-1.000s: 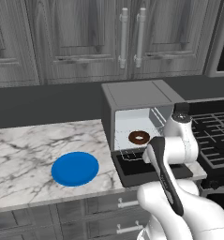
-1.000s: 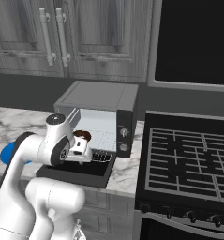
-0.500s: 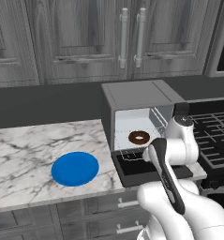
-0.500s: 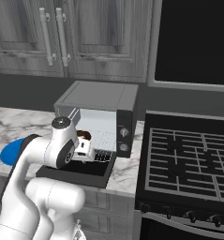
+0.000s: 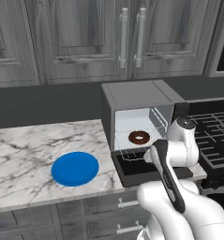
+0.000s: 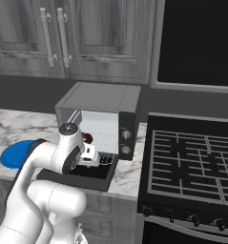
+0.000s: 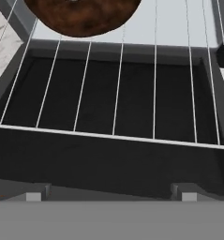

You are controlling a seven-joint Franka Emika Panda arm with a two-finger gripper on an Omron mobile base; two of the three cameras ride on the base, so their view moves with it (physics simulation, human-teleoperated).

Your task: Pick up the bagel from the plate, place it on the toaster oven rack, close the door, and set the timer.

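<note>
The tool (image 7: pixel 111 194), jaws wide and holding nothing, sits low over the lowered door (image 5: pixel 146 171), since the bagel (image 5: pixel 138 137) already lies on the toaster oven rack (image 7: pixel 132 93), leaving the plate (image 5: pixel 75 168) bare.

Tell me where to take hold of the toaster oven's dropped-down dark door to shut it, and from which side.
Probably by the outer front edge of the dark grey drop-down door, where its bar handle should be; the arm hides it. The panel lies flat, hinged at the oven mouth, so come from below and in front and lift. The open gripper hovers above it, the glossy brown bagel resting on the wire rack.
</note>
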